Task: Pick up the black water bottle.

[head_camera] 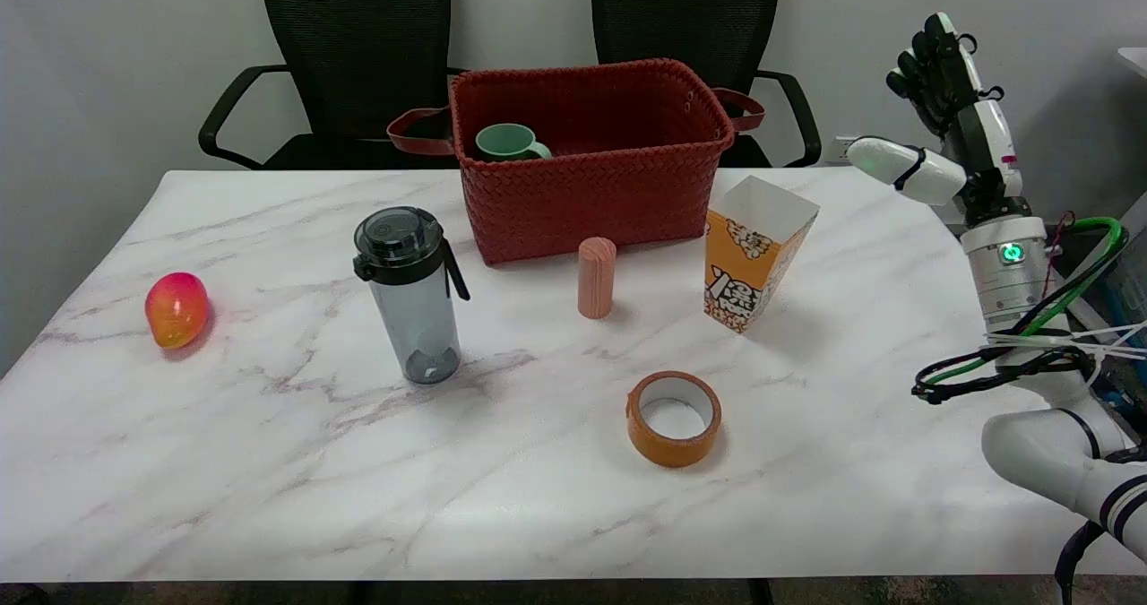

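- The black water bottle (pixel 410 296) is standing upright on the marble bench (pixel 269 462), left of centre, its long axis running vertical with the black lid on top and its strap hanging down the right side.
- The right hand (pixel 941 103) is hovering high at the far right edge, well apart from the bottle, its fingers (pixel 932 58) pointing upward, spread and holding nothing.
- A red woven basket (pixel 618 193) is sitting behind and to the right of the bottle, with a green mug (pixel 507 142) lying inside it.
- A pink cylinder (pixel 597 277) is standing upright between the bottle and a tilted popcorn box (pixel 753 255).
- An orange tape roll (pixel 674 418) is lying flat nearer the front edge, right of the bottle.
- A red-orange fruit (pixel 176 308) is resting near the left edge.
- The cylinder, box and tape are lying between the hand and the bottle.
- Two black chairs (pixel 358 49) are standing behind the bench.
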Robot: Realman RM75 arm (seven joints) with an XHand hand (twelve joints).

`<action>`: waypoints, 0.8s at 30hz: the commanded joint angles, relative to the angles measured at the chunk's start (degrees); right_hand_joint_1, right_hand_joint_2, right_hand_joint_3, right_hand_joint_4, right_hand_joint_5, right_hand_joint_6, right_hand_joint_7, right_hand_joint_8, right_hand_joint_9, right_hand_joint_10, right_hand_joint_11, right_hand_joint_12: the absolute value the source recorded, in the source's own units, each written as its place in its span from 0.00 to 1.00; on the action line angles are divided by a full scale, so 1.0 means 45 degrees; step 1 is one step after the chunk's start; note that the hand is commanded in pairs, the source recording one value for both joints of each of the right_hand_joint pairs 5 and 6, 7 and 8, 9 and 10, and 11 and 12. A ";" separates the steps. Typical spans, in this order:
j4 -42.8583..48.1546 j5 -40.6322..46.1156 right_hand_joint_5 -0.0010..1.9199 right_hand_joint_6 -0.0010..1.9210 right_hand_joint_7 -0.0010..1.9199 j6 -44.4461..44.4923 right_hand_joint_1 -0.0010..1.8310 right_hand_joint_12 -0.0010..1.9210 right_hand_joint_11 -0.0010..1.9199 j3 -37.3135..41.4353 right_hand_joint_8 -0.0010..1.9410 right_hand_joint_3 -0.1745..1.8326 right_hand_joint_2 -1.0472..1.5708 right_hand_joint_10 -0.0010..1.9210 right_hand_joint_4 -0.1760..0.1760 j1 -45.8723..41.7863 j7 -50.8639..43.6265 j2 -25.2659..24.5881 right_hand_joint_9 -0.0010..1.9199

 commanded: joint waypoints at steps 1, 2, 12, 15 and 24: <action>0.1875 0.0052 0.01 0.01 0.05 -0.0450 0.42 0.17 0.18 0.0207 0.05 0.00 0.60 0.10 0.50 -0.0266 0.0976 -0.0046 0.10; 0.2215 0.0052 0.01 0.01 0.05 -0.0659 0.42 0.18 0.18 0.0207 0.05 0.00 0.60 0.10 0.50 -0.0317 0.0976 -0.0062 0.10; 0.4303 0.0052 0.01 0.01 0.04 -0.2526 0.41 0.19 0.19 0.0222 0.04 0.00 0.62 0.11 0.50 -0.0429 0.1009 -0.0082 0.11; 0.4976 0.0052 0.01 0.01 0.04 -0.3083 0.41 0.18 0.18 0.0240 0.04 0.00 0.62 0.11 0.50 -0.0432 0.1113 -0.0082 0.11; 0.6898 -0.0070 0.00 0.00 0.04 -0.5608 0.40 0.18 0.18 0.0177 0.04 0.00 0.63 0.11 0.50 -0.0361 0.1030 -0.0082 0.11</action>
